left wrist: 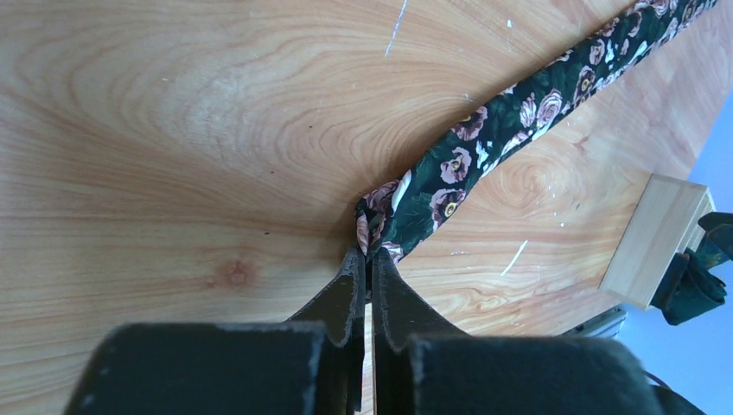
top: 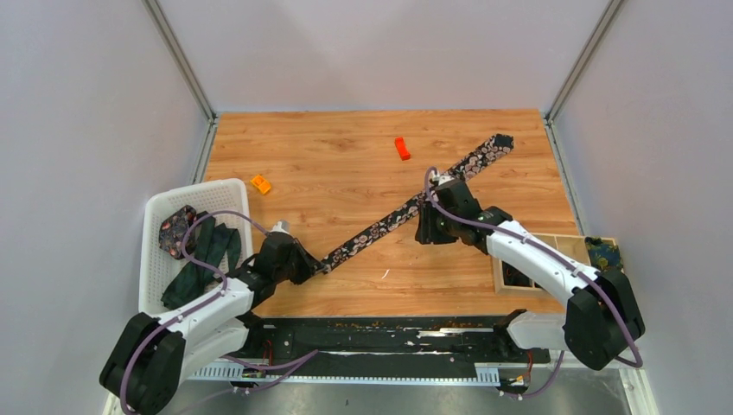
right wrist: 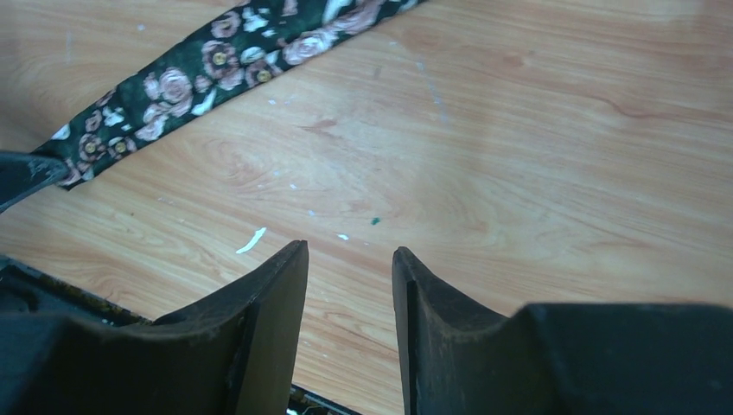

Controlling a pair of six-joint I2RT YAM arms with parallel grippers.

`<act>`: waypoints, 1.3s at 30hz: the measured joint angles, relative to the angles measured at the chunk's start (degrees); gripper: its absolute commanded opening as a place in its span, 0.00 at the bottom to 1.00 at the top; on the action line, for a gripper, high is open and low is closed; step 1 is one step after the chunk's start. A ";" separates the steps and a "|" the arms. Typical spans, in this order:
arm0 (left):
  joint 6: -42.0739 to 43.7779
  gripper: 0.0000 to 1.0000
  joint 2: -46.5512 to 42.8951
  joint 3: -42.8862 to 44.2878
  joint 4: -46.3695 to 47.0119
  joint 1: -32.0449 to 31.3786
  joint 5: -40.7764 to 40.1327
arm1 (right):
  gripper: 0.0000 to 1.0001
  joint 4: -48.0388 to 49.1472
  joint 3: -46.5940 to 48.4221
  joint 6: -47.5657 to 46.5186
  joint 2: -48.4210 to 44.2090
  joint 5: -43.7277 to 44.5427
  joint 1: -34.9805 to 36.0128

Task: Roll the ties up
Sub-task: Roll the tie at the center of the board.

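The left gripper has its jaws pressed together, pinching the near end of the long black cloth tie with pink flowers. The tie lies on the brown wooden table, stretching toward 2 o'clock. The right gripper has its jaws spread, holding nothing.

One flowered tie, one flowered bundle, teal ties too tangled to count, one red-orange block and one yellow-orange block are lying in view.

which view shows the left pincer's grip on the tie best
Left wrist: close up, the left pincer is shut on the tie at its end. Top external shows that grip small; right wrist shows the left pincer's tip at the tie's end, at the left edge.
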 measured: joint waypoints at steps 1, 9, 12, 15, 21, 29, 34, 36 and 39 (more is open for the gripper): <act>0.20 0.00 -0.13 0.00 0.17 -0.02 0.07 | 0.41 0.50 -0.09 -0.11 0.02 -0.24 0.83; 5.18 0.00 -3.78 1.11 -4.96 -0.04 -0.76 | 0.36 7.63 0.98 0.37 2.21 -3.06 11.06; 7.23 0.00 -6.25 1.51 -7.80 -0.04 -2.03 | 0.33 10.34 3.30 0.94 5.70 -3.72 14.78; 8.63 0.00 -7.74 1.53 -10.14 -0.04 -2.60 | 0.29 13.29 7.61 1.79 11.15 -4.44 18.58; 10.27 0.00 -8.96 1.53 -13.09 -0.04 -3.21 | 0.17 17.07 18.88 3.21 25.46 -6.34 23.45; 10.80 0.32 -12.98 1.53 -15.76 -0.04 -3.96 | 0.11 17.49 26.29 4.52 36.52 -7.28 26.14; 10.75 0.43 -15.23 1.53 -17.18 -0.04 -4.83 | 0.10 17.25 26.34 5.07 39.21 -7.06 26.47; 10.71 0.46 -15.67 1.53 -17.44 -0.04 -4.98 | 0.10 16.96 26.29 5.31 39.85 -6.71 26.51; 10.51 0.48 -15.91 1.53 -17.68 -0.04 -5.16 | 0.09 17.07 26.01 5.60 40.00 -6.16 26.58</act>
